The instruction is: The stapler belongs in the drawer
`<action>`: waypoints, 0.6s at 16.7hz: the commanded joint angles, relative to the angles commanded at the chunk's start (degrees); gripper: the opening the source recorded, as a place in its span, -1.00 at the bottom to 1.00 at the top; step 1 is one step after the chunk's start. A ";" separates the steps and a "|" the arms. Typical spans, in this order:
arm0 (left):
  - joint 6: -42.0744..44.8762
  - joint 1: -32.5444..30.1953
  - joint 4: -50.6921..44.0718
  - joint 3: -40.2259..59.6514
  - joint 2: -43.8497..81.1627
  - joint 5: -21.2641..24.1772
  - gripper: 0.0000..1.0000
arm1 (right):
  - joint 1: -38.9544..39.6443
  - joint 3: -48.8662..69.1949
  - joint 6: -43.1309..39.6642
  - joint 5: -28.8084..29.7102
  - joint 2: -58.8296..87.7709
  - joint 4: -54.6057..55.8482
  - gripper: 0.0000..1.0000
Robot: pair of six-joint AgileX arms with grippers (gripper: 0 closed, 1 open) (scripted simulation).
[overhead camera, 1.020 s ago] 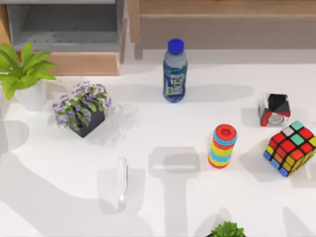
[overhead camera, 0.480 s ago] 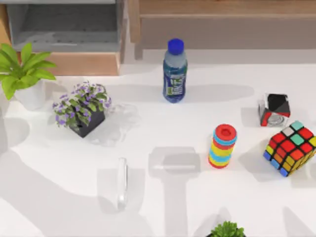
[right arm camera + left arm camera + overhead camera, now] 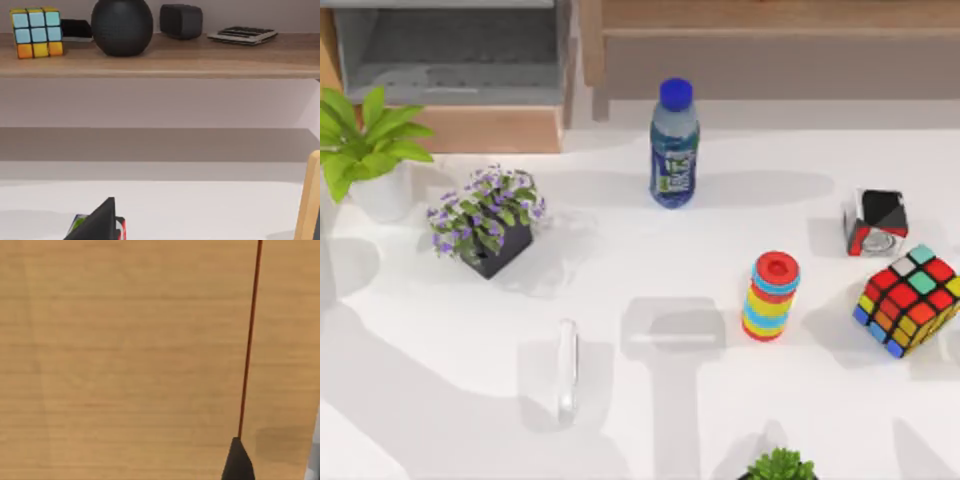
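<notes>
The stapler point(image 3: 567, 371) lay flat on the white counter point(image 3: 440, 420), a slim whitish, almost see-through bar running lengthwise toward the near edge, left of the middle in the top view. It was barely darker than the surface under it, so its outline was faint and no detail of its parts could be made out. It touched nothing; the purple-flowered plant point(image 3: 487, 218) in its dark pot stood well behind it.

The drawer point(image 3: 450, 75) stood open at the far left, grey inside, its light-brown front panel facing the counter. Its far part was cut off by the picture's edge. Right of it ran a longer wood-edged grey recess point(image 3: 775, 60), also cut off at the top.

A leafy green plant point(image 3: 365, 145) in a white pot stood at the left edge, a blue-capped water bottle point(image 3: 674, 145) before the recess, a stack of coloured rings point(image 3: 771, 296) right of centre, and a puzzle cube point(image 3: 910, 299) near the right edge, with a small red, black and white cube point(image 3: 876, 222) behind it. A green plant point(image 3: 779, 466) at the near edge was mostly cut off.

The left wrist view showed a wooden surface point(image 3: 125, 360) up close and a dark tip of the left hand point(image 3: 238, 462); the right wrist view showed a dark corner of the right hand point(image 3: 100, 222) before a shelf point(image 3: 160, 62). How wide either hand stood I could not tell.
</notes>
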 joint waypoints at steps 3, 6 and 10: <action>0.00 0.00 0.00 0.00 0.00 0.00 -1.00 | 0.00 0.00 0.00 0.00 0.00 0.00 1.00; 0.00 0.00 0.00 0.00 0.00 0.00 -1.00 | 0.00 0.00 0.00 0.00 0.00 0.00 1.00; -0.30 0.21 -0.52 -0.07 0.50 0.02 -1.00 | 0.00 0.00 0.00 0.00 0.00 0.00 1.00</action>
